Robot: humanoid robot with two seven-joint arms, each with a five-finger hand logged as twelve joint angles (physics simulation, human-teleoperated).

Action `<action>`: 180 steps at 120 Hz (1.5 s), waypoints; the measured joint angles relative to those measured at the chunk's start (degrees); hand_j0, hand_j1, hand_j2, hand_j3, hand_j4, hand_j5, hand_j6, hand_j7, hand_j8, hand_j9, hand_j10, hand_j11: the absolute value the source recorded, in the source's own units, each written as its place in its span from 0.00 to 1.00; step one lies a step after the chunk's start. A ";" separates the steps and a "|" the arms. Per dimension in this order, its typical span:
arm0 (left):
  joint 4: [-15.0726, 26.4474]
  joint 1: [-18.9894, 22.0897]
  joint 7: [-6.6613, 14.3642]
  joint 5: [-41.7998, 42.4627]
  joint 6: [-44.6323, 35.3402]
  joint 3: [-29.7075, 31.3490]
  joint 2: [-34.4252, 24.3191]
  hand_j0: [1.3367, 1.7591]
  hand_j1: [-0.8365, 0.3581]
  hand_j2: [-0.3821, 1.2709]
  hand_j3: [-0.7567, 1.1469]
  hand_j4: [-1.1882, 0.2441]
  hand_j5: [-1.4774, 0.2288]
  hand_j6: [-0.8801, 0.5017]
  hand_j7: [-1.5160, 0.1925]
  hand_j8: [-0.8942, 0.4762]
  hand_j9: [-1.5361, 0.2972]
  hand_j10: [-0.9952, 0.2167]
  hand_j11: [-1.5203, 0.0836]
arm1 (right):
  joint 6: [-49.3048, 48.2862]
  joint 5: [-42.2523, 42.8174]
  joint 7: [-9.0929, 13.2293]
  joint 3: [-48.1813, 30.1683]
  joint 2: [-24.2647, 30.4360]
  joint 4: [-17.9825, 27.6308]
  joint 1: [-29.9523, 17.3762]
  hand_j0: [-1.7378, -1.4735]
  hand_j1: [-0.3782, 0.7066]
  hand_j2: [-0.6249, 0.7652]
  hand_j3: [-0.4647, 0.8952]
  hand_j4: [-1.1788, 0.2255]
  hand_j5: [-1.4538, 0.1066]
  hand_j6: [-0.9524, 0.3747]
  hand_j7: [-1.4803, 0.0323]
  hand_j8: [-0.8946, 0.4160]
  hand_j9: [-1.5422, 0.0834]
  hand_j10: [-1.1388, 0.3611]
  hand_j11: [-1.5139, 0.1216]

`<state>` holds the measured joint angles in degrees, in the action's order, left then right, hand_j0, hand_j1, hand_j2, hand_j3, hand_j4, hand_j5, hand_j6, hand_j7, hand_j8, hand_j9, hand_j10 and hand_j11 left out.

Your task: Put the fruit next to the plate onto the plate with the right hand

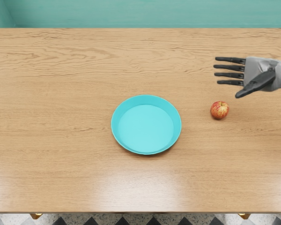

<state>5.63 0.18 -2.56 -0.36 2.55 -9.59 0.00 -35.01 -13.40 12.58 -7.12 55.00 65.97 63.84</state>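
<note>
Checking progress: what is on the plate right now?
The plate shows only its bare teal inside, none of it covered. The apple lies on the table to its right, apart; the right hand hovers open nearby.

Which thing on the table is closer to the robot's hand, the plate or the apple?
The red apple: it lies close by the open right hand, while the teal plate sits beyond the apple, farther from the hand.

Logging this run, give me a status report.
Right robot hand open, holding nothing. Apple right of plate, apart, untouched. No obstacle between them.
</note>
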 joint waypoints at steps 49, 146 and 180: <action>0.00 0.00 0.00 0.00 0.00 0.00 0.00 0.76 0.74 0.26 0.40 0.66 0.68 0.46 0.70 0.47 0.66 0.62 0.75 | 0.87 16.77 -6.90 -2.90 2.56 8.92 -0.21 0.30 0.07 0.44 0.34 0.81 0.90 0.69 0.95 0.65 0.92 0.73 0.90; 0.00 0.00 0.00 0.00 0.00 0.00 0.00 0.76 0.74 0.26 0.40 0.66 0.68 0.46 0.70 0.47 0.66 0.62 0.75 | 59.14 52.23 12.17 5.74 -5.36 23.84 -3.74 0.30 0.07 0.45 0.34 0.81 0.90 0.68 0.94 0.65 0.91 0.73 0.89; 0.00 0.00 0.00 0.00 0.00 0.00 0.00 0.76 0.74 0.26 0.40 0.66 0.68 0.46 0.70 0.47 0.66 0.62 0.75 | 61.90 53.99 21.64 5.96 -12.37 22.88 -1.19 0.30 0.07 0.44 0.34 0.81 0.89 0.68 0.94 0.65 0.91 0.73 0.89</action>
<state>5.63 0.18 -2.55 -0.35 2.55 -9.59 0.00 26.89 40.59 34.22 -1.16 42.63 88.85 62.65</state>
